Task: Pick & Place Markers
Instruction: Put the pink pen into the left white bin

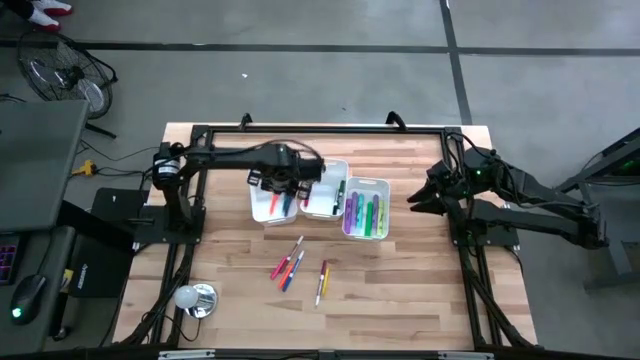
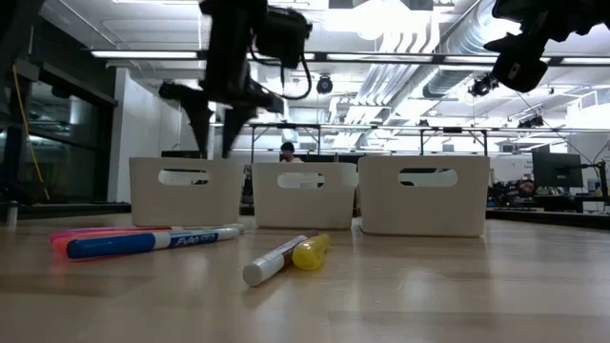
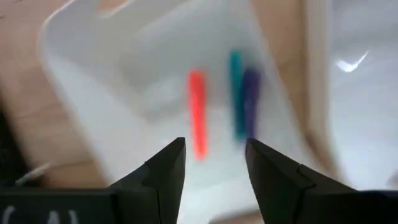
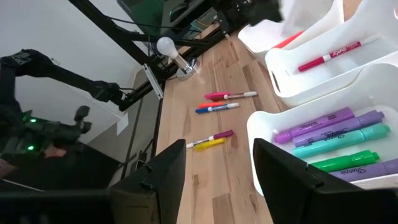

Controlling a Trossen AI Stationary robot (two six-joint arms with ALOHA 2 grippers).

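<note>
We see the left gripper (image 1: 277, 186) hanging over the left bin (image 1: 272, 203) with its jaws parted and nothing between them. Below it, in the left wrist view, a red-orange marker (image 3: 198, 112), a teal marker (image 3: 235, 87) and a purple marker (image 3: 250, 102) lie side by side on that bin's floor (image 3: 143, 81), long axes parallel and running along the bin's length. The middle bin (image 1: 326, 190) holds a red marker (image 4: 329, 56) lying along its length. The right bin (image 1: 367, 207) holds purple, teal and green highlighters (image 4: 336, 140), all parallel along the bin. On the counter (image 1: 420, 290), loose markers (image 1: 288, 265) lie slanted in front of the bins, a yellow and pink pair (image 1: 322, 281) just beside them. The right gripper (image 1: 420, 197) waits off to the right, jaws apart and empty.
</note>
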